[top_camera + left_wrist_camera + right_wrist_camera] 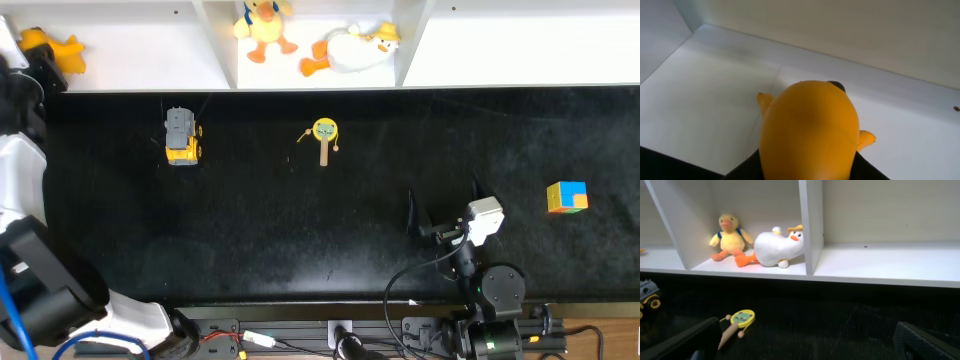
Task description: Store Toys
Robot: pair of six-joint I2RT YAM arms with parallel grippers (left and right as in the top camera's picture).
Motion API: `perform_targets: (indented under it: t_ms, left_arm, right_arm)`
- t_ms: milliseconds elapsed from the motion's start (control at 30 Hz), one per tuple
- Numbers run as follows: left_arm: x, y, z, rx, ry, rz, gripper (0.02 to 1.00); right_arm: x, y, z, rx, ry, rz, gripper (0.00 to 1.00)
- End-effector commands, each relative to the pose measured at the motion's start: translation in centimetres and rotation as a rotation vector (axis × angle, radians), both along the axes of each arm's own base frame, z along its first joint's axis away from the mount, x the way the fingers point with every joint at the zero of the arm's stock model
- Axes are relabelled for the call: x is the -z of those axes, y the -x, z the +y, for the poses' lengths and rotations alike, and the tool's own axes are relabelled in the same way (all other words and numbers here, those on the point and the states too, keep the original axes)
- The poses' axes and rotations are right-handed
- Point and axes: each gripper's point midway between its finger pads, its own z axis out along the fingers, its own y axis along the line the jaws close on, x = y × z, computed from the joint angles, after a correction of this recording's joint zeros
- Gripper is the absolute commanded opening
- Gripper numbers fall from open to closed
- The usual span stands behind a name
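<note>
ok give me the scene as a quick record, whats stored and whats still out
stored, left compartment: orange duck, left gripper at it
stored, middle compartment: yellow duck, white goose
still out: toy truck, rattle, colour cube, all on the table
right gripper: open, over the table, touching no toy

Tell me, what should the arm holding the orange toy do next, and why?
Probably open the left hand and let the orange toy go. The toy is already inside the shelf's left compartment, over its white floor, so releasing it there would likely store it.
</note>
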Motion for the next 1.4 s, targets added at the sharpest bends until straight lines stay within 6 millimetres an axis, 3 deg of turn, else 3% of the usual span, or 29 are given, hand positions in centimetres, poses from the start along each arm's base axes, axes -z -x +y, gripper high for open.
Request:
perform_targets:
  t_ms: [33, 300, 867, 1000, 1133, 1400]
  left_arm:
    - [0.6, -0.8, 0.0, 0.014, 0.015, 0.000, 0.323]
    - [0.4, -1.2, -0.5, 0.027, 0.006, -0.012, 0.658]
    - [-0.3, -1.4, -0.4, 0.028, -0.009, -0.034, 0.829]
    - [-1.4, -1.1, -0.5, 0.028, -0.018, -0.049, 0.866]
    - [-3.1, -0.2, -0.9, 0.036, -0.054, -0.050, 0.998]
    - [-5.4, 2.9, -1.7, 0.014, -0.094, 0.009, 0.998]
  right_arm:
    - [0.4, 0.0, 0.1, -0.003, -0.004, 0.003, 0.993]
    - [0.4, 0.0, 0.1, -0.003, -0.004, 0.003, 0.996]
    - [0.4, 0.0, 0.1, -0.003, -0.004, 0.003, 0.993]
    - [0.4, 0.0, 0.1, -0.003, -0.004, 0.003, 0.993]
    - [0.4, 0.0, 0.1, -0.003, -0.004, 0.003, 0.996]
    - [0.4, 0.0, 0.1, -0.003, -0.004, 0.003, 0.996]
